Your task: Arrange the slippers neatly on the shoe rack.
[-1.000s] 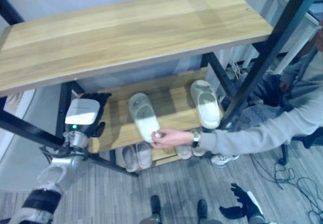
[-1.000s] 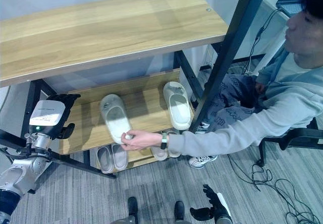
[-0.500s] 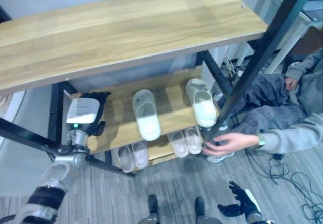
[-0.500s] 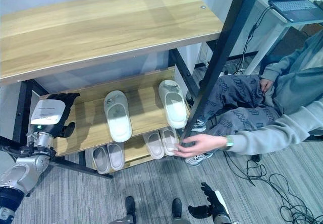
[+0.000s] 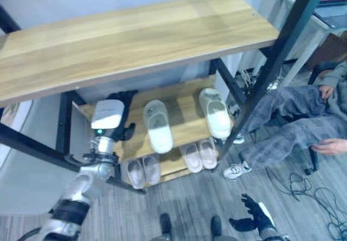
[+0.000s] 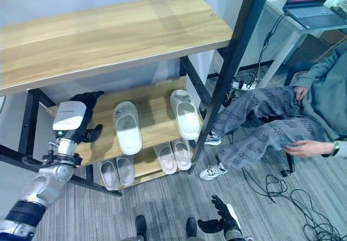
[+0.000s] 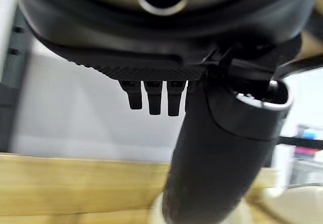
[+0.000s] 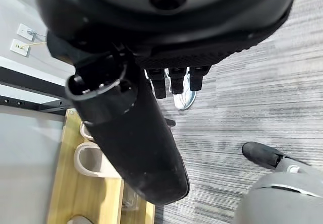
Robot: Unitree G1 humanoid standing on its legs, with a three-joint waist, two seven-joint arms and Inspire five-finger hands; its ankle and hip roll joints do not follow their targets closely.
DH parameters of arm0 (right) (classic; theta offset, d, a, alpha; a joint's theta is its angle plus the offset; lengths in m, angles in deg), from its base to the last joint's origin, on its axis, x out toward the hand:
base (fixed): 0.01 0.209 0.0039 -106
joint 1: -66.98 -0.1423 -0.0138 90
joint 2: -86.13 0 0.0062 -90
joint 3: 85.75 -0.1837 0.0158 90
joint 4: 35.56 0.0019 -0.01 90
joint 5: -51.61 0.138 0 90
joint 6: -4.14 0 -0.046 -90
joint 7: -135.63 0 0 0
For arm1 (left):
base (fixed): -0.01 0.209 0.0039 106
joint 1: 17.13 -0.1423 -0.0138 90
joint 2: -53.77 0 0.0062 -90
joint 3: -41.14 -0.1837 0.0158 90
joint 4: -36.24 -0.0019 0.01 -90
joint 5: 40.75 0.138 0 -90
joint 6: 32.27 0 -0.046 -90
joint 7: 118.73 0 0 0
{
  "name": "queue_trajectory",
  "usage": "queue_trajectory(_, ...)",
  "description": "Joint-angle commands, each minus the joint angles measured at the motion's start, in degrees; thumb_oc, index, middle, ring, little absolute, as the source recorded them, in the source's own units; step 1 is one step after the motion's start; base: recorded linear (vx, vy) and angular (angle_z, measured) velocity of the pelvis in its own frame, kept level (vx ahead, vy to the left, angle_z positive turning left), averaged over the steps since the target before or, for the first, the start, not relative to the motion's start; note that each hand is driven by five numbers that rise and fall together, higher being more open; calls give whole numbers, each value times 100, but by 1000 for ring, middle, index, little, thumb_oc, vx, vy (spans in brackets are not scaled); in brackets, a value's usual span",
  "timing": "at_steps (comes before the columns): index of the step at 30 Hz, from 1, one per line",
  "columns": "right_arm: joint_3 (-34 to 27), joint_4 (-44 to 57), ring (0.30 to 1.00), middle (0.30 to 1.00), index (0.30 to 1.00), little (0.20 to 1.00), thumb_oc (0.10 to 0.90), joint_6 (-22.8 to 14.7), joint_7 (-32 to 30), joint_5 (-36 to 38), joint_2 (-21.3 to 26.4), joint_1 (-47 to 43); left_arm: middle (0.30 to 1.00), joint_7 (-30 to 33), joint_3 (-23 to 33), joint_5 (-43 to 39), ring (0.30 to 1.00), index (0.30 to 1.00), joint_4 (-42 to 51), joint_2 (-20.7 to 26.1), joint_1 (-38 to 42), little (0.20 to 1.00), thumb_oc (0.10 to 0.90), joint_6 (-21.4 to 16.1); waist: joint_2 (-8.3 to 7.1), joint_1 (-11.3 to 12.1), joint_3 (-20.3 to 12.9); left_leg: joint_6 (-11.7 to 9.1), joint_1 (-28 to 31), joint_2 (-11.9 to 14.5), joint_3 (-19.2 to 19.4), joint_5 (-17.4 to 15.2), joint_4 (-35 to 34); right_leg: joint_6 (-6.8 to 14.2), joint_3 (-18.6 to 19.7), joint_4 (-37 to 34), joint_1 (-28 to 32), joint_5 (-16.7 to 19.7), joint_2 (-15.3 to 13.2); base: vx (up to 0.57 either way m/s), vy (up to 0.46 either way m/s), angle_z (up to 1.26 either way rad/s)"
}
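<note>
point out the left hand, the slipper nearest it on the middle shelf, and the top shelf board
left hand [image 6: 81, 106]: right eye view, on its dark fingers above the middle shelf.
nearest slipper [image 6: 128, 127]: right eye view, on its white upper.
top shelf board [image 5: 135, 40]: left eye view, on the bare wooden top.

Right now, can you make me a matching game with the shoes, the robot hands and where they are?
Things:
1. two big white slippers
2. two smaller pairs of slippers
3. left hand
4. right hand

Places:
A. low, above the floor
B. middle shelf, spaced apart
C. bottom shelf
D. left end of the middle shelf

Pairs: 1-B, 2-C, 3-D, 4-A
</note>
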Motion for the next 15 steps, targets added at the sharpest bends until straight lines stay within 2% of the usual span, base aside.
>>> queue_trajectory(1, -90, 375, 900, 900, 900, 900, 800, -227, -111, 80, 240, 38, 900, 195, 182, -408, 900, 900, -3, 3, 924, 900, 800, -122, 146, -27, -131, -204, 127, 3, -48, -546, -16, 357, -246, 39, 157, -556, -124, 14, -37, -9)
queue_trajectory(8, -161, 388, 900, 900, 900, 900, 800, -203, -109, 140, 292, 123, 900, 151, -50, -562, 900, 900, -347, -229, 1103, 900, 800, -74, 213, -148, -145, -199, 189, 16, 51, -568, -16, 364, -159, 39, 159, -556, -119, 16, -14, -3)
queue_trajectory(15, -256, 373, 900, 900, 900, 900, 800, -201, -162, 169, 334, 250, 900, 145, -221, -554, 900, 900, -648, -275, 1358, 900, 800, 54, 207, -241, -102, -202, 150, 37, 129, -562, -16, 388, -101, 39, 58, -518, -122, 17, -10, -12)
